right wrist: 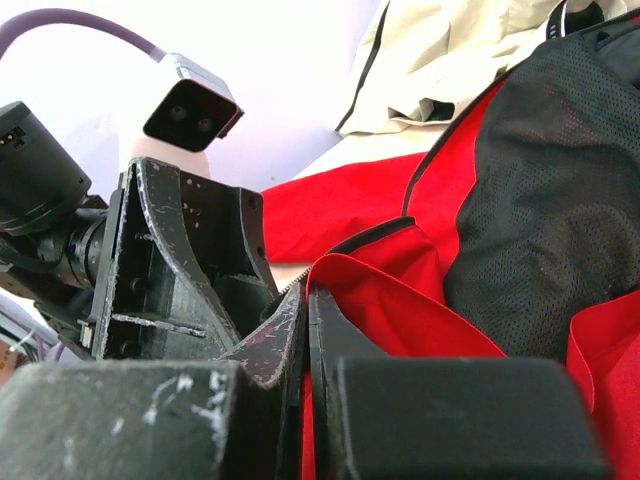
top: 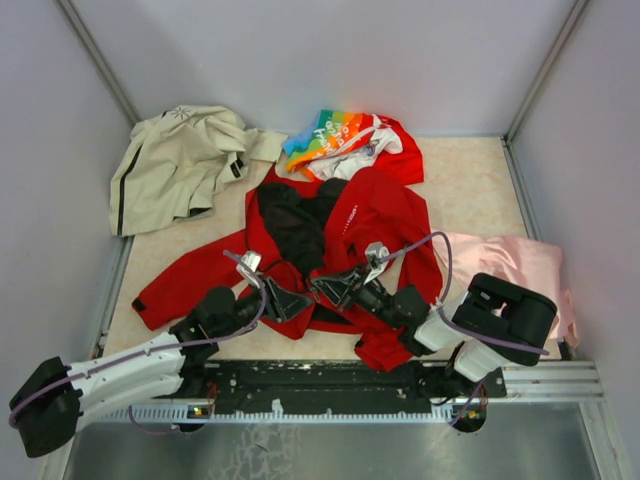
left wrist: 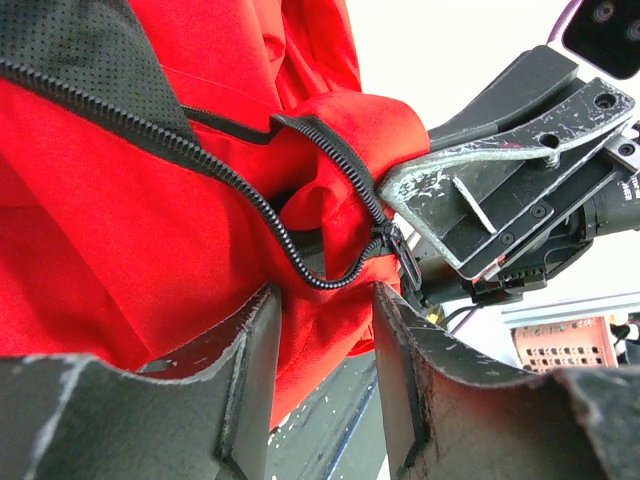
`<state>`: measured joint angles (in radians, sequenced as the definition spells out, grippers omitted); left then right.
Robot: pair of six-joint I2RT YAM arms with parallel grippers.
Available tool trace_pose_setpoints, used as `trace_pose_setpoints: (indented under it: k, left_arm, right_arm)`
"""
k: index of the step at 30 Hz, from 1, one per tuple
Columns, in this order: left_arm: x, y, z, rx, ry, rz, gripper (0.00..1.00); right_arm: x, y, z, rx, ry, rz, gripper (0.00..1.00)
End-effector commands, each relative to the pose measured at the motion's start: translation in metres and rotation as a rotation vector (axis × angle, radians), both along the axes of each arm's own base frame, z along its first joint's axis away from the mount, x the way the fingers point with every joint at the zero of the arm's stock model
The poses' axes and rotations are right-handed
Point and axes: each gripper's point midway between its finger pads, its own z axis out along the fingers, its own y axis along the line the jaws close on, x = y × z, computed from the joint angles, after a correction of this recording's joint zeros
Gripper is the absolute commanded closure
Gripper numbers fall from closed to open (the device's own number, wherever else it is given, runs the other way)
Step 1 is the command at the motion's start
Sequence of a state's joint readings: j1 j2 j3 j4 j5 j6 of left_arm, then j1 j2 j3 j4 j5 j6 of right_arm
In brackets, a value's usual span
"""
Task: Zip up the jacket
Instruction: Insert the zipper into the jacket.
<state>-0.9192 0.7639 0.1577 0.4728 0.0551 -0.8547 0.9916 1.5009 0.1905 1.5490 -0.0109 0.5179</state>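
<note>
The red jacket [top: 370,215] lies spread in the middle of the table, its front open on the black lining [top: 295,225]. My left gripper [top: 283,300] hovers at its lower hem, open. In the left wrist view red cloth [left wrist: 120,230] hangs between the spread fingers [left wrist: 255,340], and a black zipper chain [left wrist: 250,195] loops down to the slider [left wrist: 392,245]. My right gripper [top: 335,287] faces it from the right, shut on a fold of the jacket's edge [right wrist: 400,300]. The right fingertips [right wrist: 290,330] are pressed together on that red fold, a few zipper teeth showing just above them.
A beige jacket [top: 175,165] lies crumpled at the back left. A rainbow-and-white printed garment [top: 340,140] sits behind the red jacket's collar. A pink cloth [top: 510,265] is at the right. Grey walls close in three sides, and the black mounting rail [top: 340,385] runs along the near edge.
</note>
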Motion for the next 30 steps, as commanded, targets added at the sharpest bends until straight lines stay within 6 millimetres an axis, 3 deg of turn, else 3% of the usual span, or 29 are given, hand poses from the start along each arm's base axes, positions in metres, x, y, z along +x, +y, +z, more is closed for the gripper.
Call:
trace_pose_setpoints:
  k: [1,12,19,24,30]
  left_arm:
    - [0.0033,0.0035,0.0149,-0.103,-0.006,0.036,0.52]
    - [0.0060,0.0086,0.0240,-0.175,-0.003,0.065,0.49]
    - [0.0079,0.0037,0.0224,-0.187,0.014,0.051,0.52]
    - [0.0095,0.0019,0.0205,-0.192,0.023,0.048,0.61]
    - [0.0094,0.0022,0.0179,-0.186,0.021,0.043,0.81]
  right_arm:
    - [-0.0021,-0.0072,0.0427,0.142,-0.099,-0.012,1.00]
    - [-0.0026,-0.0058,0.0406,0.135,-0.099,-0.012,1.00]
    - [-0.0039,-0.0040,0.0391,0.132,-0.096,-0.005,1.00]
    - [-0.0046,-0.0032,0.0366,0.126,-0.092,-0.002,1.00]
    - [-0.0064,-0.0014,0.0350,0.123,-0.090,0.006,1.00]
